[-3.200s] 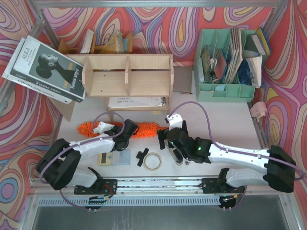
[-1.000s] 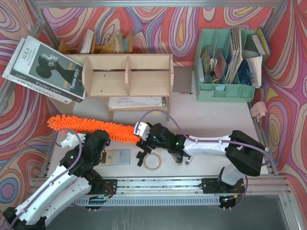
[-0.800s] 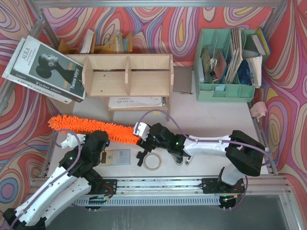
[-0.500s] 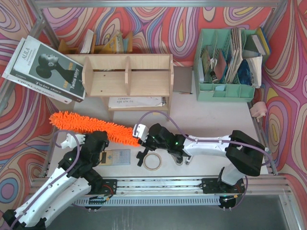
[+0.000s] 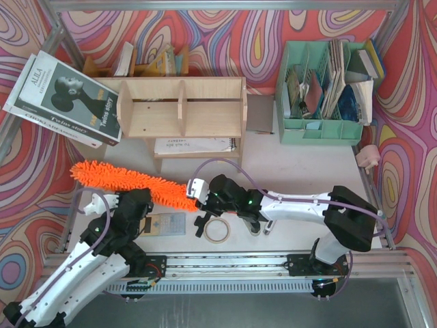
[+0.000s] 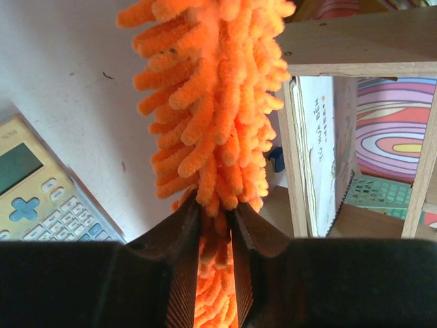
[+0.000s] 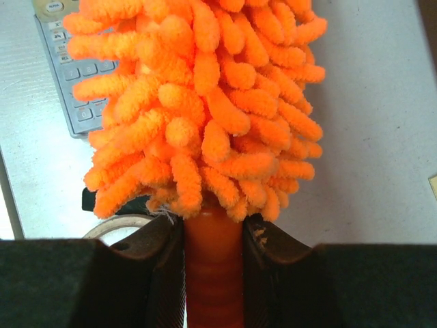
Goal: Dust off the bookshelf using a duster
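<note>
Top external view, looking down on a white surface ringed by swirling red patterned walls. A plywood bookshelf with upright dividers stands in the upper middle of the frame. A long, fluffy orange duster stretches on a slant across the lower left. It is well in front of the bookshelf and not touching it. Both arms reach to it from the bottom edge, one near its middle and one at its lower right end.

Left wrist view: the left fingers stand close together at bottom centre, with a tuft of orange fluff pinched in the narrow gap between them. The rest of the duster runs up the middle of the frame. Part of the bookshelf fills the upper right, and a calculator lies at lower left.

Right wrist view: the right fingers are clamped tight on the smooth orange handle at bottom centre, just below where the fluff begins. The fluffy head fills the upper frame.

As for progress, the duster is gripped in two places, fluff on the left and handle on the right, and appears to be raised off the surface. It meets no board of the bookshelf, so the dusting itself seems not yet begun. The top and every compartment look left to do.
</note>
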